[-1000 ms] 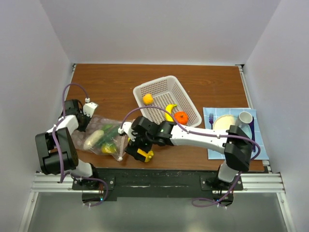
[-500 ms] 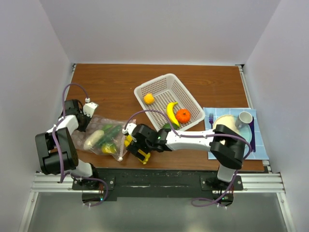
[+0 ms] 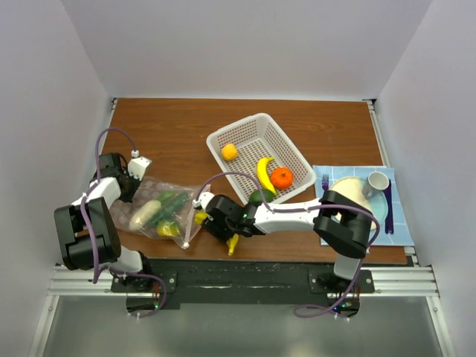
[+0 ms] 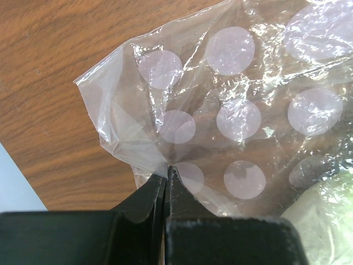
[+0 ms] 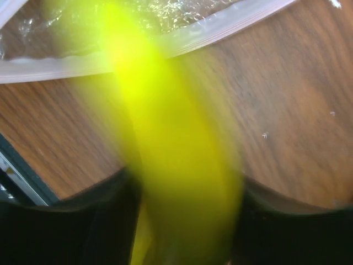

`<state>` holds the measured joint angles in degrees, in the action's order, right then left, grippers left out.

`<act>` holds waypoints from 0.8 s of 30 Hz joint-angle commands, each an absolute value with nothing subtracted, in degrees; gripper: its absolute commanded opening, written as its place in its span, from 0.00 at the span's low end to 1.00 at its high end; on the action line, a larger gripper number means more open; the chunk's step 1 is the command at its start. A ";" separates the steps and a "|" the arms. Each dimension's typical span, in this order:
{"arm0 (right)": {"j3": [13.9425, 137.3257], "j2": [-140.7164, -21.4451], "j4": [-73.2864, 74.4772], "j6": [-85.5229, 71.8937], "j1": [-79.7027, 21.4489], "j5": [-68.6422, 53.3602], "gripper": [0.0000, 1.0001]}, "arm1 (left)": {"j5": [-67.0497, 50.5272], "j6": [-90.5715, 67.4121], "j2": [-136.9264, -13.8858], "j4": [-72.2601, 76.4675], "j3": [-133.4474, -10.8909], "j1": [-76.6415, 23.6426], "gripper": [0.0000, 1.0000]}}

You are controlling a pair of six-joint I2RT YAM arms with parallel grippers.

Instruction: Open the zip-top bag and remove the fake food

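- Left tool [image 4: 167, 174] clenched on bag [image 4: 231, 110] corner; the thin film may slip free
- Right tool [image 3: 223, 229] at bag mouth, yellow piece [image 5: 165, 143] blurred between its fingers; I cannot tell the grip
- Piece may drop on counter [image 3: 171, 134]; other food [image 3: 160, 210] lies inside bag

**Yellow blur masks the right fingers**

Right wrist view: a yellow piece [image 5: 165, 138] is smeared past any telling of its shape. It covers the gap between the right fingers [image 5: 60, 226], so whether they clamp it cannot be told. Left wrist view: the zip-top bag [image 4: 237, 110] runs off the top and right edges. A pale piece [image 4: 331, 221] inside is cut off at the corner, its kind unclear.
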<state>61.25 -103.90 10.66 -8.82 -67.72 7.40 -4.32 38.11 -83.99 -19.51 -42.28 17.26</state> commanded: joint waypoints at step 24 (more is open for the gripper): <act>79.81 -96.24 24.61 -8.09 -43.07 41.30 0.99 | -19.33 30.50 -80.95 -36.82 -60.81 17.67 0.00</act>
<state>79.59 -95.37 21.78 -6.44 -40.91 33.26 -11.70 34.13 -82.67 -31.53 -54.08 17.26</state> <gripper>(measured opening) 0.959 0.013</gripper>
